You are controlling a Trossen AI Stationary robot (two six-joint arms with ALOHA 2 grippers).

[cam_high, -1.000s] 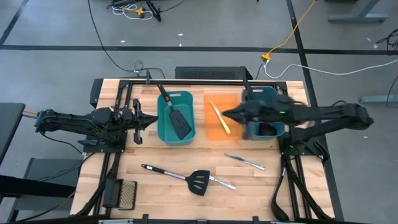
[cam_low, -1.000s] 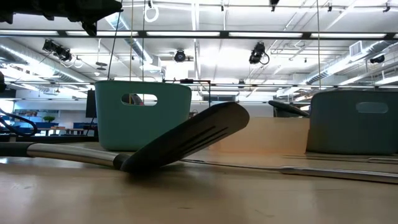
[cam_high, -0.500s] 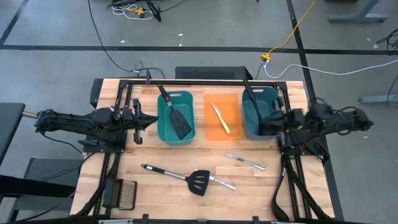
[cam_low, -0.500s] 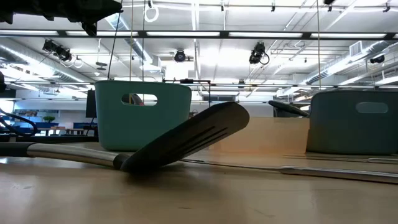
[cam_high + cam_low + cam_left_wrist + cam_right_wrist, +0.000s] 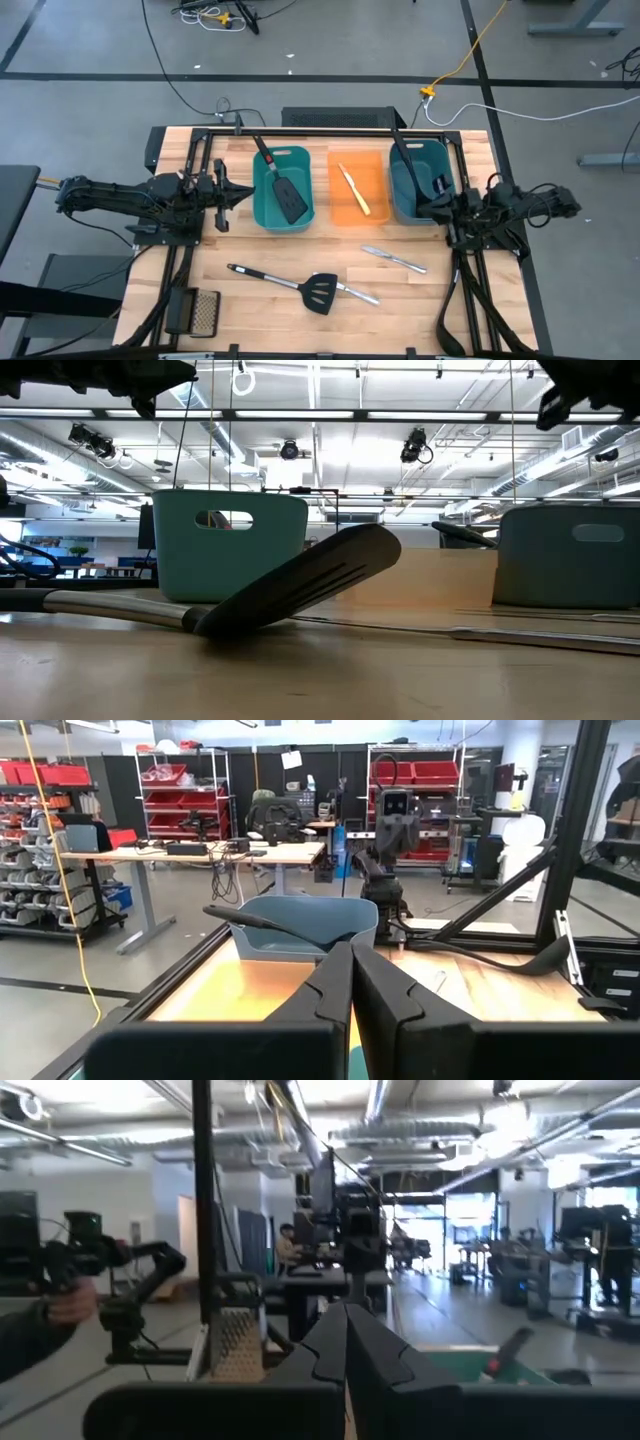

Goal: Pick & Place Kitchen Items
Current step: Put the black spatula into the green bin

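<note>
A black slotted spatula (image 5: pixel 318 291) with a silver handle lies flat on the table near the front; in the low view its blade (image 5: pixel 300 585) tilts up. A silver table knife (image 5: pixel 393 259) lies to its right. A second black spatula (image 5: pixel 288 197) leans in the left teal bin (image 5: pixel 262 205). A yellow-handled knife (image 5: pixel 353 188) lies in the orange bin (image 5: pixel 375 205). A black ladle handle (image 5: pixel 403 160) leans in the right teal bin (image 5: pixel 430 160). My left gripper (image 5: pixel 228 193) is shut and empty beside the left bin. My right gripper (image 5: pixel 425 205) is shut and empty by the right bin.
A black-framed mesh grater (image 5: pixel 204 310) lies at the table's near left corner. The three bins stand in a row along the far half. A black frame (image 5: pixel 320 132) runs along the table's far edge. Bare wood shows around the spatula and the knife.
My right arm has drawn back from over the orange and right teal bins toward the table's right edge and has folded up there. The right teal bin with the ladle handle now shows uncovered.
</note>
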